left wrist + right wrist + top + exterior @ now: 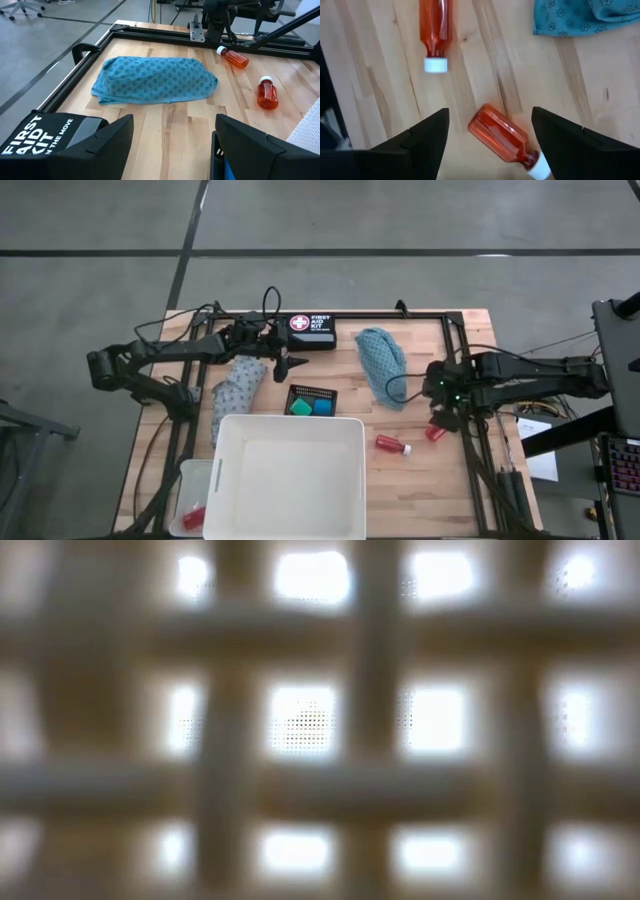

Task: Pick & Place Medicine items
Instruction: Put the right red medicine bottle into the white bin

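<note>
Two red bottles with white caps lie on their sides on the table, one (392,444) toward the middle and one (435,432) below my right gripper (438,420). In the right wrist view that gripper (490,117) is open and points down, with a finger on either side of the nearer bottle (502,140) and a gap to the left one only. The other bottle (436,30) lies beyond it. A teal cloth (382,365) lies bunched at the far middle. A grey patterned cloth (238,390) lies left of the black mesh tray (312,389). My left gripper (172,125) hangs open by the first aid kit (308,330).
A big white tub (290,475) stands at the near edge, with a small clear container (195,500) holding something red to its left. The mesh tray holds blue and green tubs. A black frame rail (455,350) runs around the tabletop. A blurred grid fills the low view.
</note>
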